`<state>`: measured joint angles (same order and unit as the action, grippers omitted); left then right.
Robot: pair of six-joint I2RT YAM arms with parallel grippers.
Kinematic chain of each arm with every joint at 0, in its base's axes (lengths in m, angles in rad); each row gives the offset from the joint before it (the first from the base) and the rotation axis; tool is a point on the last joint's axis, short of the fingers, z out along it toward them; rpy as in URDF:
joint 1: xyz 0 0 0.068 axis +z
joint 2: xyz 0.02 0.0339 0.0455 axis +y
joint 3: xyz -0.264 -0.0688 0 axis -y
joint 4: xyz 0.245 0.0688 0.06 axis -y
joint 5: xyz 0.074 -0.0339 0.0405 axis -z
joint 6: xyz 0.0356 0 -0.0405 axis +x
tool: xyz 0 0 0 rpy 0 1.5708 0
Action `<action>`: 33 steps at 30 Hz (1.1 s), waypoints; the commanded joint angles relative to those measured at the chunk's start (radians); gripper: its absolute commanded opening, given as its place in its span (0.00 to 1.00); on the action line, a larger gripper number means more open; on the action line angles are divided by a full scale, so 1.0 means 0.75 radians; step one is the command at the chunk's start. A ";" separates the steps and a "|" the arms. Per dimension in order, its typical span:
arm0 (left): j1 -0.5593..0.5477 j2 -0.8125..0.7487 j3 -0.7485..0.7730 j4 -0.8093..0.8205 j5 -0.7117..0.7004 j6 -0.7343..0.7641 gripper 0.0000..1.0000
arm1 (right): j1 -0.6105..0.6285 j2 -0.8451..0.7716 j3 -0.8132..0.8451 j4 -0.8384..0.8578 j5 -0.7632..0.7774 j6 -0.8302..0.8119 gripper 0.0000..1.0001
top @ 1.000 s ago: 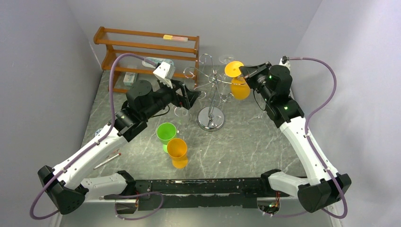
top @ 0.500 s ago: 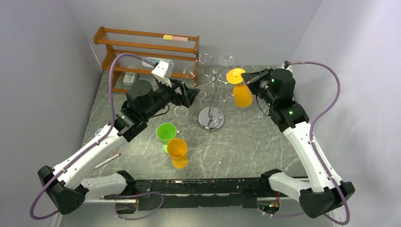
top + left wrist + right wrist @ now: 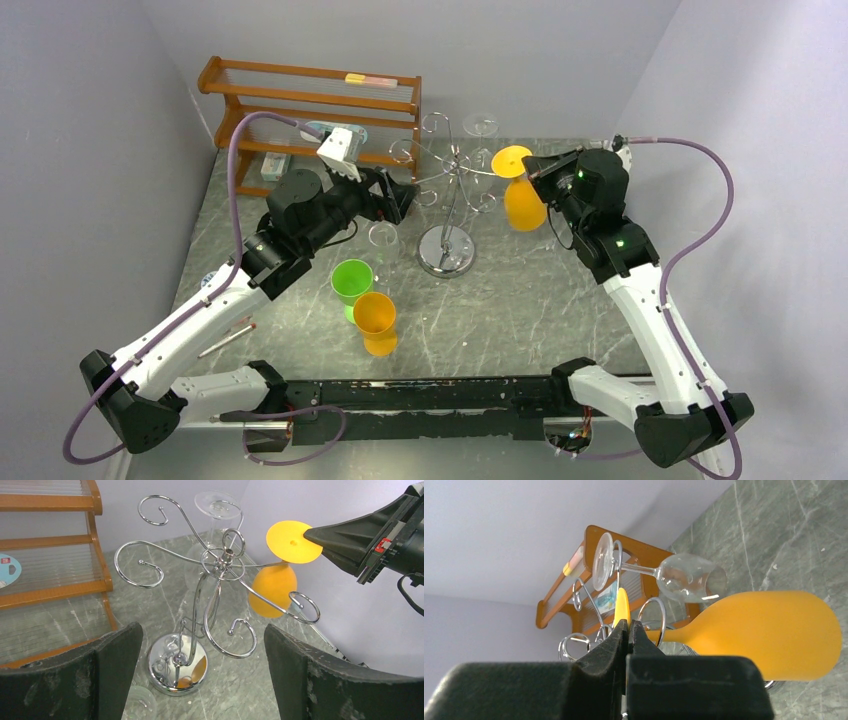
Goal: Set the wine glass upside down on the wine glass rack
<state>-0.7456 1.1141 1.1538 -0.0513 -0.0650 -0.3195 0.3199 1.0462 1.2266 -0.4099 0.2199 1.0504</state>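
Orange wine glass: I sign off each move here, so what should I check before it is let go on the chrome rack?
1. Right gripper jaws shut on foot of the orange wine glass: ok.
2. Glass inverted, bowl below foot: ok.
3. Stem seated in the wine glass rack: ok.
4. Empty spiral arm near the glass: ok.
5. Left gripper open, off the rack: ok.
6. Clear glass on a far arm, apart: ok.
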 commanded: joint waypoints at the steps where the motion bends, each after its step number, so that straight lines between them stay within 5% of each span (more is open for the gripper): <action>1: 0.003 -0.005 0.011 -0.015 -0.038 -0.024 0.95 | -0.011 -0.010 -0.004 0.041 0.089 0.023 0.00; 15: 0.002 -0.010 -0.002 -0.029 -0.112 -0.058 0.94 | -0.012 0.019 -0.017 0.076 0.056 -0.015 0.00; 20: 0.001 -0.012 0.002 -0.051 -0.135 -0.067 0.94 | -0.013 0.035 -0.013 0.064 0.044 -0.028 0.08; 23: 0.003 -0.013 0.003 -0.057 -0.136 -0.067 0.94 | -0.013 0.038 -0.001 0.051 0.053 -0.030 0.16; 28: 0.002 -0.004 0.026 -0.086 -0.151 -0.053 0.95 | -0.013 0.051 0.051 -0.051 0.096 -0.047 0.50; 33: 0.003 0.025 0.101 -0.219 -0.168 -0.041 0.96 | -0.012 0.003 0.087 -0.173 0.128 -0.088 0.66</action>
<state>-0.7456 1.1160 1.1603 -0.1215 -0.1623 -0.3630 0.3180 1.0790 1.2514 -0.4442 0.2764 1.0199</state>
